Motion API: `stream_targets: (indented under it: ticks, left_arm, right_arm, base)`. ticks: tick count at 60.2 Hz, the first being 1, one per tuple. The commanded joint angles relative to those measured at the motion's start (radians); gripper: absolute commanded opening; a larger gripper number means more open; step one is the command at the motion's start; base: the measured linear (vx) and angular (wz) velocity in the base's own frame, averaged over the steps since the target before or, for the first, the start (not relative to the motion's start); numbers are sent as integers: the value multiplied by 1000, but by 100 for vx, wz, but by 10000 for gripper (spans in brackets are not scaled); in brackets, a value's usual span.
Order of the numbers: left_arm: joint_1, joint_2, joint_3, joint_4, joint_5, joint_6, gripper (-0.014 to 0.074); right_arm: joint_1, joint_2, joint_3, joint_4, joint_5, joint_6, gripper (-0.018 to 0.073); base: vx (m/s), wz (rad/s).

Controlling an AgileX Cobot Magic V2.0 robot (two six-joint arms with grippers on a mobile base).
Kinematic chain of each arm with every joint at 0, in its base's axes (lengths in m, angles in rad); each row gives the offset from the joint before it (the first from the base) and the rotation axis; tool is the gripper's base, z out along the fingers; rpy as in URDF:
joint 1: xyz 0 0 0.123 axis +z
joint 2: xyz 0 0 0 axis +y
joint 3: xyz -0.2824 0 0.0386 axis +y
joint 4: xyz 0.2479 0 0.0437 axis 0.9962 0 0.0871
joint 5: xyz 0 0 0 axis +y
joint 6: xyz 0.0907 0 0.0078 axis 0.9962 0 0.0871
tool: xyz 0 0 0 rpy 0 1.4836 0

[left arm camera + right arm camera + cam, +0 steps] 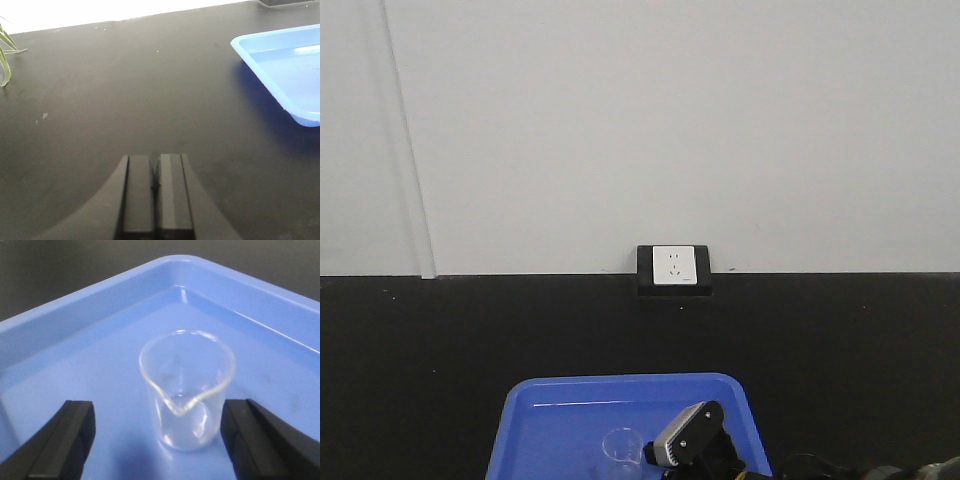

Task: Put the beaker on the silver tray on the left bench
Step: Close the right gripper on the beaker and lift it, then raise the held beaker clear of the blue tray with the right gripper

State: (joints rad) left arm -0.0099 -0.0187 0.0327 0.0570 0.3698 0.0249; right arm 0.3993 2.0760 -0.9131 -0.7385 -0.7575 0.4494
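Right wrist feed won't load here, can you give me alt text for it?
A small clear glass beaker stands upright in a blue plastic tray, spout toward the camera. The right gripper is open, one black finger on each side of it.

Scenes were evenly lit. The wall (100, 7) was overexposed in the left wrist view. The beaker (187, 390) was rendered slightly soft, with rim highlights recorded.

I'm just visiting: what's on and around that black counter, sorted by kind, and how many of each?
blue tray: 1
beaker, clear glass, standing in the tray: 1
wall socket: 1
plant, only leaf tips in view: 1
robot grippers: 2, the left gripper and the right gripper
Total: 6
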Motion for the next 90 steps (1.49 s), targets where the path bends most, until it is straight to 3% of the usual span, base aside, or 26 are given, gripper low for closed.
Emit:
stream_targets:
  ticks: [1, 13, 20, 28, 36, 45, 56, 63, 71, 77, 90]
  left_arm:
    - [-6, -8, 20, -3, -75, -2, 1]
    - [-6, -8, 20, -3, -75, -2, 1]
    - [-6, -8, 20, -3, -75, -2, 1]
    - [-6, -8, 20, -3, -75, -2, 1]
    - [-6, -8, 20, -3, -75, -2, 1]
    - [-6, -8, 20, -3, -75, -2, 1]
    - [-6, -8, 20, -3, -75, -2, 1]
    - [-6, -8, 20, -3, -75, -2, 1]
    - [-6, -8, 20, -3, -75, -2, 1]
    - [-6, -8, 20, -3, -75, -2, 1]
    - [-6, -8, 20, -3, -75, -2, 1]
  right_arm:
    - [12, -14, -66, 17, -76, 4, 558]
    - [28, 74, -183, 84, -76, 4, 552]
    - [28, 95, -221, 130, -76, 34, 492]
    - [28, 95, -228, 148, -83, 49, 272]
    - [28, 91, -227, 123, -80, 79, -20]
    - [26, 30, -225, 29, -27, 183, -15]
    - [26, -176, -225, -165, 270, 310, -14]
    - [26, -345, -222, -292, 480, 536, -14]
    - [26, -539, -141, -427, 539, 702, -14]
    - [26, -699, -20, -508, 547, 741, -14]
    - [26, -1016, 277, -512, 680, 745, -14]
  base:
    - [0, 0]
    - [0, 0]
    - [0, 0]
    - [0, 0]
    - [0, 0]
    - [0, 0]
    - [0, 0]
    - [0, 0]
    - [0, 0]
    - [0, 0]
    - [0, 0]
